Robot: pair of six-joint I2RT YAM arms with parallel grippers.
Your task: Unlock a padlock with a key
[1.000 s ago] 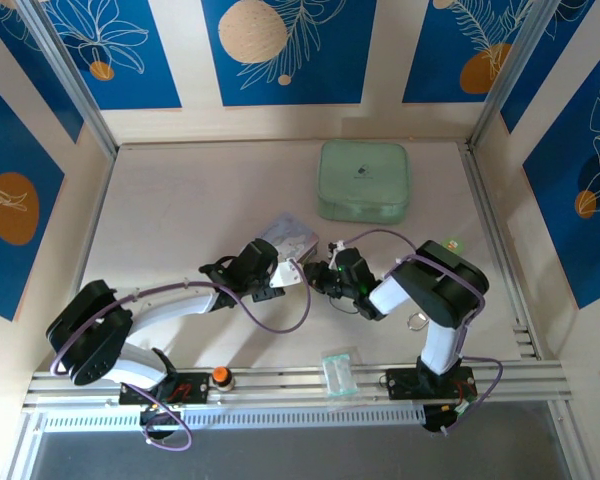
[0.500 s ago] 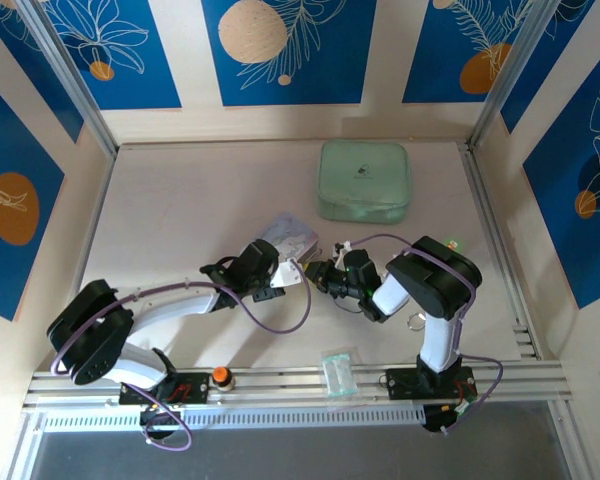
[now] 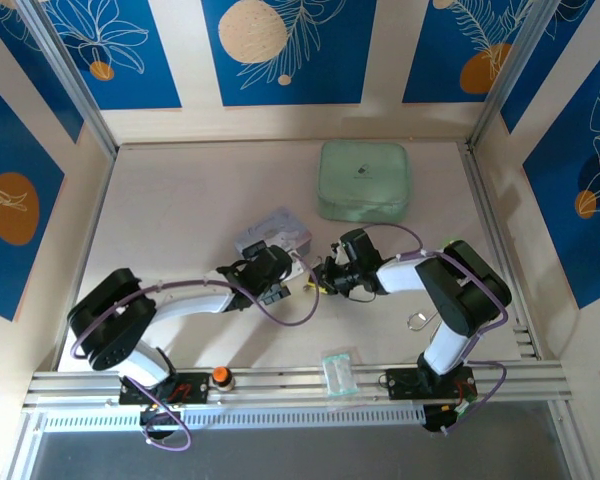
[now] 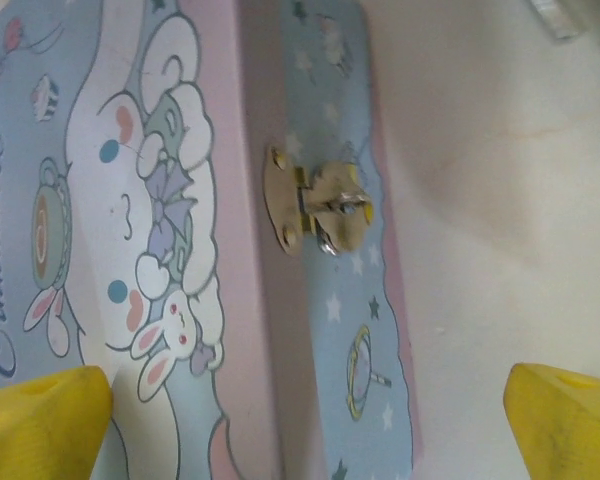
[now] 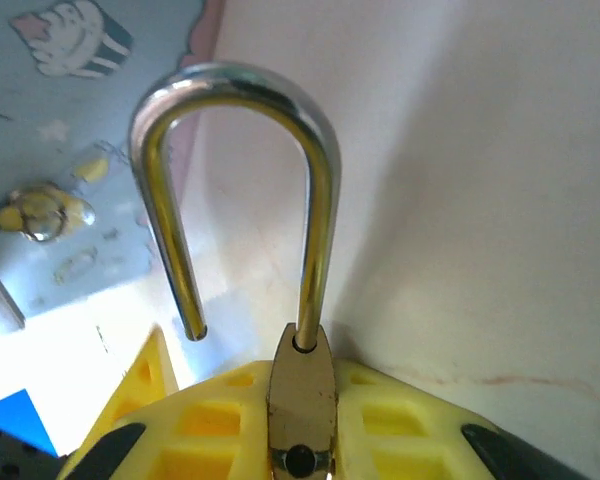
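Left gripper: fingers spread wide, nothing between them; poised over the box's latch side.
Right gripper: yellow fingers clamped on the padlock's body.
Padlock: mid-table, just right of the box; shackle points out past the fingertips.
Shackle: one leg seated in the body, the other leg's end free of it.
Box: pastel cartoon print, left of centre.
Latch: metal, on the box's side wall.
Case: green, far side, right of centre.
Wire loop: near right, beside the right arm.

White arm links, black joints and wrists, purple cables, yellow jaws
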